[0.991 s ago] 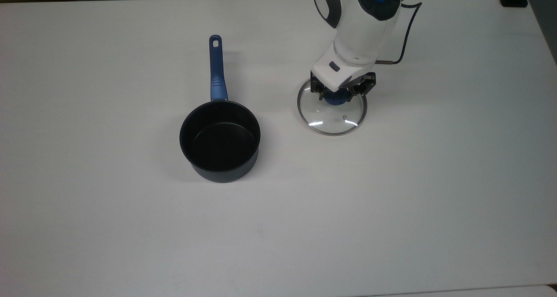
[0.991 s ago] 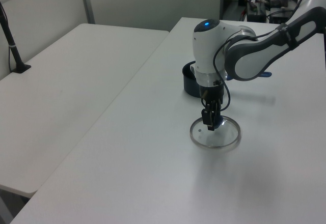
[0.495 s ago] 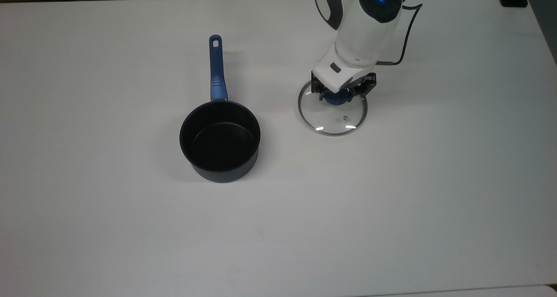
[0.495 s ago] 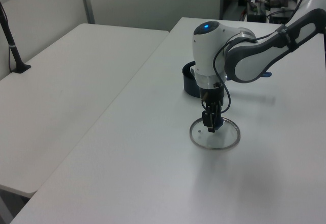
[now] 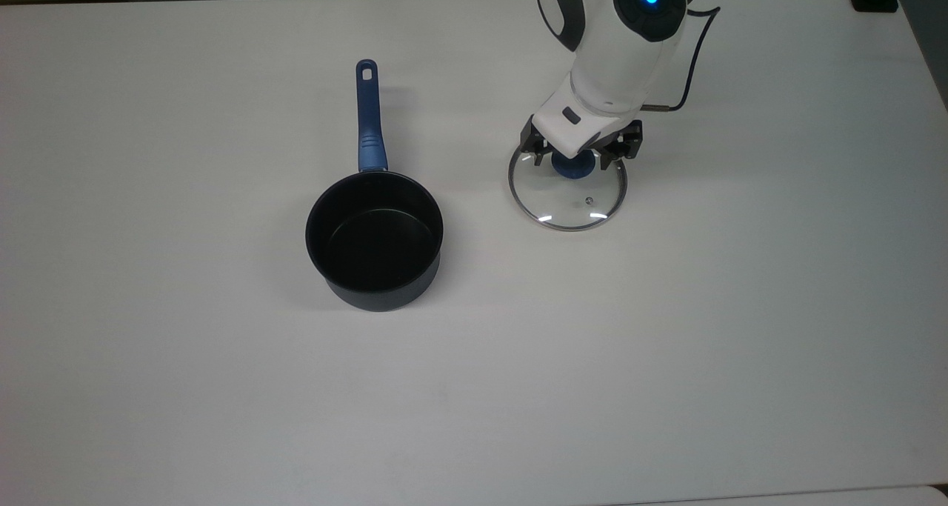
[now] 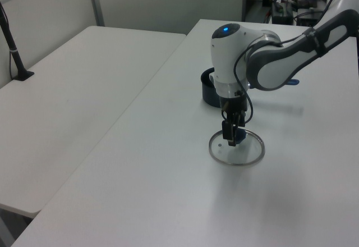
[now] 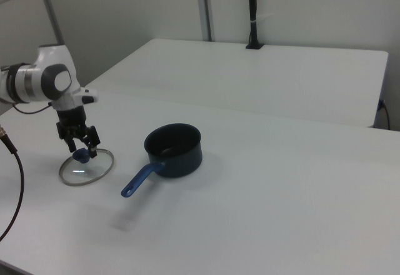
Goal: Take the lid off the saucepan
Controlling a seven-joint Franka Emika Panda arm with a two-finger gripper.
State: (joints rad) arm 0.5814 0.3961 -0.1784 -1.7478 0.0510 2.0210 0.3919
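Navy round saucepan [image 5: 375, 241] with a long blue handle pointing to twelve o'clock sits uncovered on the white table [image 5: 222, 387], and at its two o'clock the clear glass lid [image 5: 567, 195] lies flat, the gripper [image 5: 574, 156] spread wide astride its blue knob [image 5: 572, 167].

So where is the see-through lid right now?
In the top view, the lid lies flat on the white table, to the right of the open saucepan, under the gripper.
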